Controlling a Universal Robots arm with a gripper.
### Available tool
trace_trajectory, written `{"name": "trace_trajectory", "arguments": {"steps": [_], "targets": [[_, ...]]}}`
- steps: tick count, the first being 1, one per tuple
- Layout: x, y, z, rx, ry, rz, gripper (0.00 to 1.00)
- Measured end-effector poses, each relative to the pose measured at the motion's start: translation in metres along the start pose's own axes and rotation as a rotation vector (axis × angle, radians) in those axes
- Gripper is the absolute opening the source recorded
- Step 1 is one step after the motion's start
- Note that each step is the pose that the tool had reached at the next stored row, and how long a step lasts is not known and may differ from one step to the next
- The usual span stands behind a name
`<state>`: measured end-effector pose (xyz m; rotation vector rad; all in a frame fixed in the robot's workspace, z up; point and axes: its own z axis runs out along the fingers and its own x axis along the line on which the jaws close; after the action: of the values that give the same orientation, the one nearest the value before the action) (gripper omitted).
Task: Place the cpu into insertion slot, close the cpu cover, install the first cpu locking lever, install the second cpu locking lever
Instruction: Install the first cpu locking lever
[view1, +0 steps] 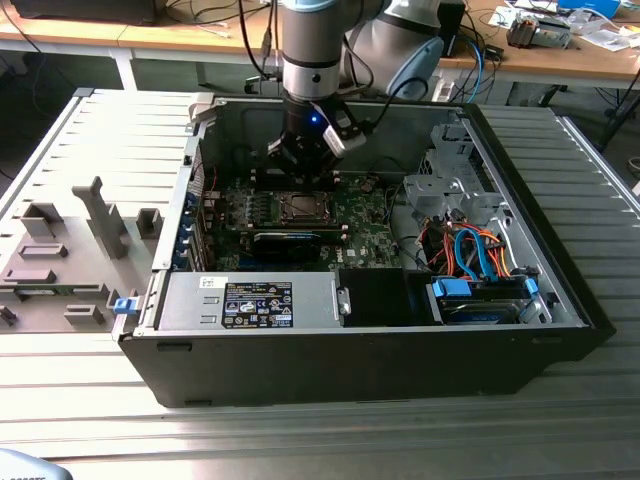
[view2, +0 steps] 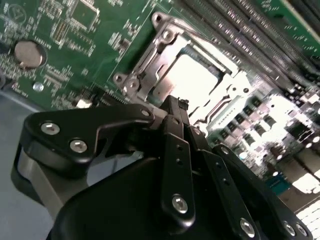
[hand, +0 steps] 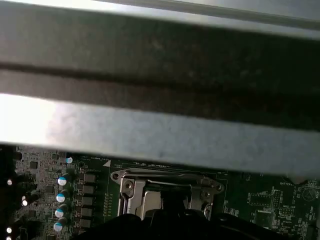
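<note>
**Gripper hanging over the CPU socket inside the open case**

On the exterior view's left, a grey fixture tray (view1: 70, 262) is lying on the ribbed metal table (view1: 320, 440), well apart from the work. Next to it, the open computer case (view1: 360, 355) is sitting on the table with a large grey labelled box (view1: 250, 302) along its near wall. Inside, the green circuit board (view1: 365, 225) is lying flat, and the insertion slot (view1: 300, 208) is showing near the board's middle, just beyond a long black card (view1: 287, 240). The arm is reaching down from above, and the gripper (view1: 303, 160) is hanging just above the far edge of the slot. Towards the exterior view's right, orange and blue cables (view1: 478, 255) are bunching near a metal drive cage (view1: 447, 185).

In the second wrist view, the gripper's black fingers (view2: 176, 150) are sitting drawn close together, with no part seen between them; the gripper (view2: 176, 107) is pointing at the socket. The cpu (view2: 192, 80) is lying pale and bright within the insertion slot (view2: 135, 82), and the cpu cover (view2: 162, 60) is framing it with its silver-grey metal edge, though whether the frame is lying fully flat cannot be told. A round coin cell (view2: 27, 53) is sitting on the board well apart from the socket.

In the first wrist view, the cpu cover (hand: 167, 176) is showing under a grey case wall (hand: 160, 135), with a row of capacitors (hand: 61, 197) beside it.
</note>
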<state>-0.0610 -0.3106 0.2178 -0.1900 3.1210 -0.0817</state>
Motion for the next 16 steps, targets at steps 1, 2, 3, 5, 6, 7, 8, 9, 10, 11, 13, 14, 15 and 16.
{"name": "trace_trajectory", "arguments": {"steps": [1, 2, 3, 5, 6, 7, 8, 9, 10, 11, 13, 14, 15, 16], "targets": [[0.0003, -0.0024, 0.0006, -0.0001, 0.0000, 0.002, 0.11], [0.0005, -0.0041, 0.0009, -0.0001, 0.0001, 0.003, 0.11], [0.0008, -0.0065, 0.0012, 0.0003, 0.0003, 0.004, 0.11], [0.0013, -0.0103, 0.0017, 0.0010, 0.0005, 0.006, 0.11], [0.0015, -0.0122, 0.0019, 0.0015, 0.0005, 0.007, 0.11], [0.0017, -0.0138, 0.0021, 0.0022, 0.0007, 0.008, 0.11], [0.0018, -0.0151, 0.0021, 0.0035, 0.0009, 0.009, 0.11], [0.0017, -0.0162, 0.0022, 0.0059, 0.0012, 0.009, 0.11], [0.0014, -0.0175, 0.0024, 0.0128, 0.0020, 0.010, 0.11], [0.0014, -0.0186, 0.0023, 0.0181, 0.0028, 0.010, 0.11], [0.0015, -0.0198, 0.0024, 0.0238, 0.0034, 0.011, 0.11], [0.0015, -0.0202, 0.0024, 0.0261, 0.0037, 0.011, 0.11], [0.0016, -0.0210, 0.0021, 0.0304, 0.0044, 0.012, 0.11], [0.0017, -0.0220, 0.0021, 0.0329, 0.0047, 0.012, 0.11]]}}
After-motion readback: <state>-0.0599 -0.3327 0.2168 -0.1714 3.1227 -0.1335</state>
